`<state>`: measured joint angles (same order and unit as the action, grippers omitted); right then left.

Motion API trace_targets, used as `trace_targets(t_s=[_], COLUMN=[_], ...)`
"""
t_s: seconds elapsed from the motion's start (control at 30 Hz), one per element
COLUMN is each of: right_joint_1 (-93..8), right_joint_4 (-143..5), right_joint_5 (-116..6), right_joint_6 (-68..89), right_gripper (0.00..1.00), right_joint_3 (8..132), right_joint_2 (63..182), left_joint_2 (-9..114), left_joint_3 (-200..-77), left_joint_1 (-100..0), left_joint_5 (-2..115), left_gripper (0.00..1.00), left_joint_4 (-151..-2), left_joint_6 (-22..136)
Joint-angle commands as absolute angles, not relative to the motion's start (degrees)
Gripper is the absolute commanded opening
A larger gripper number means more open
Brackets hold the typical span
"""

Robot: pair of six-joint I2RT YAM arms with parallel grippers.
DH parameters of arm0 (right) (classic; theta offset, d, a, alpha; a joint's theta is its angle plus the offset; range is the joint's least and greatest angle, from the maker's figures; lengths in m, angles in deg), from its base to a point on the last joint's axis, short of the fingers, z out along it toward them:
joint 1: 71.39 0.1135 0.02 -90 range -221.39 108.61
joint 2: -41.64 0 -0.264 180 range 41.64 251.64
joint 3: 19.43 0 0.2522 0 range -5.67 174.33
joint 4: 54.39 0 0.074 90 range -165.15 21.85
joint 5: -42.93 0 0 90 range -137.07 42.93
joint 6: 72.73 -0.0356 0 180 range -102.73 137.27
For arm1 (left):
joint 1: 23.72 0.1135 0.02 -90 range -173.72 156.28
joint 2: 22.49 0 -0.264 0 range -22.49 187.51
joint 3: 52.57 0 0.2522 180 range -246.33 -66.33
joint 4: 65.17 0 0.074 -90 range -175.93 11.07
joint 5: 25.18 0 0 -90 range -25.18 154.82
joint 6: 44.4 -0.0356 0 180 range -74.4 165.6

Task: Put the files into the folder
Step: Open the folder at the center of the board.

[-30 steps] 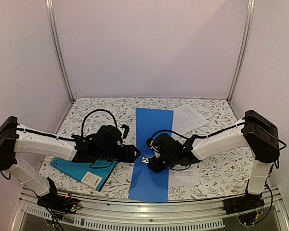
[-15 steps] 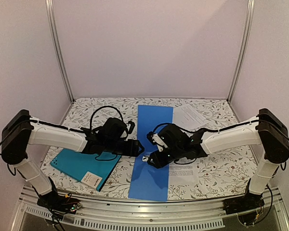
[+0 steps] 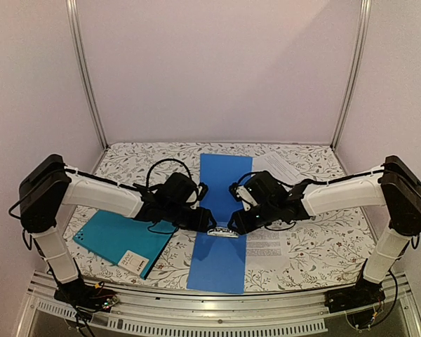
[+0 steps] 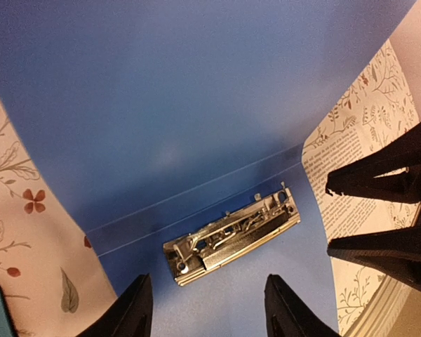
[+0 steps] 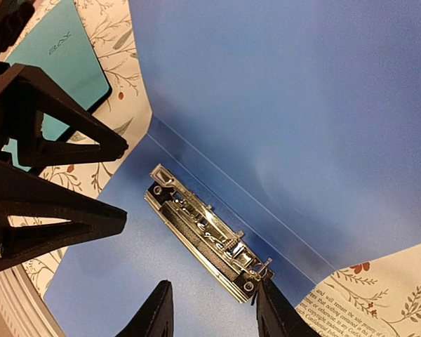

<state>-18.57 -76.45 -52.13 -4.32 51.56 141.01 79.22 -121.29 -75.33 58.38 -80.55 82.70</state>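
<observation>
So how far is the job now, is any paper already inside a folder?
Done: the blue folder lies open. In hand: the left gripper and right gripper, both open and empty, hover at its metal clip. Left: the far printed sheet and near printed sheet lie on the table, unfiled. The teal folder is closed.

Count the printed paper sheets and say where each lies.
2. The far sheet lies right of the blue folder, towards the back; the near sheet lies along its right edge, under the right arm. Others may be hidden.
</observation>
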Motion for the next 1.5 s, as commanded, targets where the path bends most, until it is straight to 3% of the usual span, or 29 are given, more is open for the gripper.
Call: trace_targets(t_s=[0.0, 0.23, 1.47], right_joint_1=[-19.1, -19.3, -19.3], right_joint_4=[-77.2, -76.1, -72.3], right_joint_5=[-53.0, -53.1, -54.6], right_joint_6=[-3.7, -3.9, -5.4], right_gripper=[0.41, 0.4, 0.37], right_joint_3=[50.6, 50.0, 45.7], right_joint_2=[140.8, 142.9, 146.3], left_joint_2=[81.1, 82.6, 87.0], left_joint_3=[-123.4, -124.3, -126.5], left_joint_1=[-74.6, -74.0, -72.4], left_joint_5=[57.5, 56.6, 55.3], left_gripper=[0.52, 0.44, 0.22], left_joint_4=[-83.7, -83.9, -82.6], left_joint_6=[81.3, 81.4, 81.6])
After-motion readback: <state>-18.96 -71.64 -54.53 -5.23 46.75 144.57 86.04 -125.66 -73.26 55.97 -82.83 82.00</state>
